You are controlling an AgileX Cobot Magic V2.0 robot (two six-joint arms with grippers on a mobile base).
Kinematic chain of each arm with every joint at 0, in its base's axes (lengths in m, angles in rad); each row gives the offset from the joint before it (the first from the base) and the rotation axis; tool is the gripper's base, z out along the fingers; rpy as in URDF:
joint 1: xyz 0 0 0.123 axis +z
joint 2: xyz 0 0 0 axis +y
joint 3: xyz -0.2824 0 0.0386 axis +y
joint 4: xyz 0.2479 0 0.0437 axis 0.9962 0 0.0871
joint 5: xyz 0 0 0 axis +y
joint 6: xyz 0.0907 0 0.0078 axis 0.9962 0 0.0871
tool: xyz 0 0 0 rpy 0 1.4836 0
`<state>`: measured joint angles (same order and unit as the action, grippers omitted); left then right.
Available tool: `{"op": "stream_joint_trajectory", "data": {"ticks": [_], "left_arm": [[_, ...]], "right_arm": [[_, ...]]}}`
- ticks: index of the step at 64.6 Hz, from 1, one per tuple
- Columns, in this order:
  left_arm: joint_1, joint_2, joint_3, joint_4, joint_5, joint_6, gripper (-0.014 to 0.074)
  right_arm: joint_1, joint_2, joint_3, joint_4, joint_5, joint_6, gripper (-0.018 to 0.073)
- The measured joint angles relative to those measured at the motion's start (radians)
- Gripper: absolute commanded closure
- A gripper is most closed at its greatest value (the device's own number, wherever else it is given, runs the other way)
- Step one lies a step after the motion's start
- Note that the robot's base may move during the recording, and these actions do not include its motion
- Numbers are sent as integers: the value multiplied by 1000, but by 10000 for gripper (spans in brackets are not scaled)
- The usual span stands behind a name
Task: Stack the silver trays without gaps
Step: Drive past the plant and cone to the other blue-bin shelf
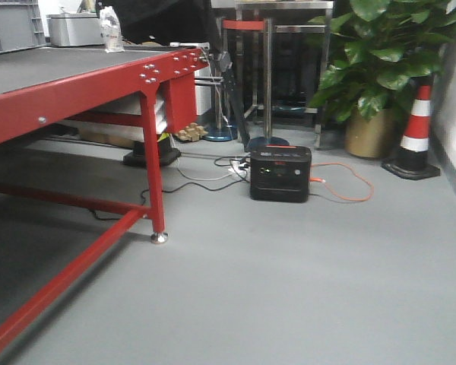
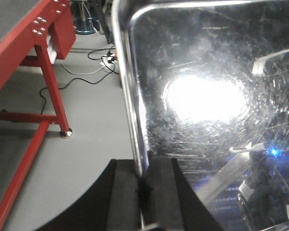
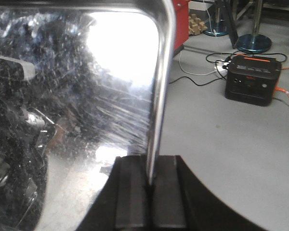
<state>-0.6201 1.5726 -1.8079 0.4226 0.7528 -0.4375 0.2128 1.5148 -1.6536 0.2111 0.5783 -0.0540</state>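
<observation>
A silver tray [image 2: 207,96] fills the left wrist view, its shiny scratched bottom facing the camera and its rolled rim running down the frame. My left gripper [image 2: 143,185] is shut on that left rim. In the right wrist view the same kind of silver tray [image 3: 77,96] shows its mirror-like inside, and my right gripper [image 3: 151,180] is shut on its right rim. The tray hangs above the grey floor between both grippers. Neither gripper nor any tray shows in the front view.
A red metal table [image 1: 76,84] with a dark top stands at left, its leg [image 1: 153,182] on the floor. A black power station [image 1: 280,173] with an orange cable lies on the floor. A potted plant [image 1: 380,68] and a traffic cone [image 1: 416,129] stand at the back right.
</observation>
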Motion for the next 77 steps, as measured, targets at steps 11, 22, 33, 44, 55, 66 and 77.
{"op": "stream_joint_trajectory", "data": {"ticks": [11,22,33,44,55,66,77], "left_arm": [[0,0,0,0,0,0,604],[0,0,0,2,2,0,604],[0,0,0,4,2,0,604],[0,0,0,4,0,0,604],[0,0,0,4,-2,0,604],[0,0,0,4,-2,0,604],[0,0,0,8,-2,0,604]], "right_arm": [[0,0,0,0,-2,0,638],[0,0,0,0,-3,0,638],[0,0,0,0,-6,0,638],[0,0,0,0,-11,0,638],[0,0,0,0,-12,0,638],[0,0,0,0,-19,0,638],[0,0,0,0,-19,0,638]]}}
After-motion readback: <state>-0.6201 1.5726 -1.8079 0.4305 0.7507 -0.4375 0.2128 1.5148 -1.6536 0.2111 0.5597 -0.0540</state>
